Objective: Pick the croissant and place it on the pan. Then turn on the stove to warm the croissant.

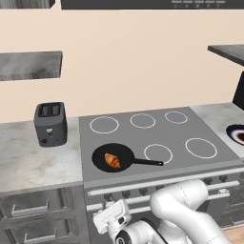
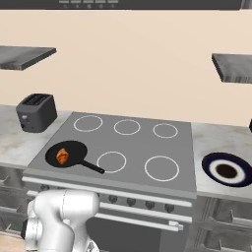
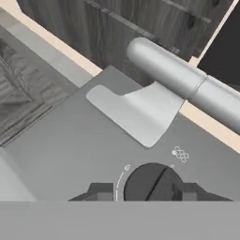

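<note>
The croissant (image 1: 112, 160) lies in the pan (image 1: 101, 156) at the stove's (image 1: 143, 136) front-left corner; the pincer (image 3: 143, 193) is open near the stove's front.

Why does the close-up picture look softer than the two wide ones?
Hand view: camera sits very close to the stove, so its knob and bar handle look soft and enlarged. Base views: even, flat lighting, no glare; the croissant and pan read clearly.

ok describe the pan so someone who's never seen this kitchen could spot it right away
Find the wide grey stove between the two counters. The pan sits at its front left corner: round, shallow and black, with a thin straight handle. Unlike the flat white burner rings nearby, it holds a small orange croissant.
</note>
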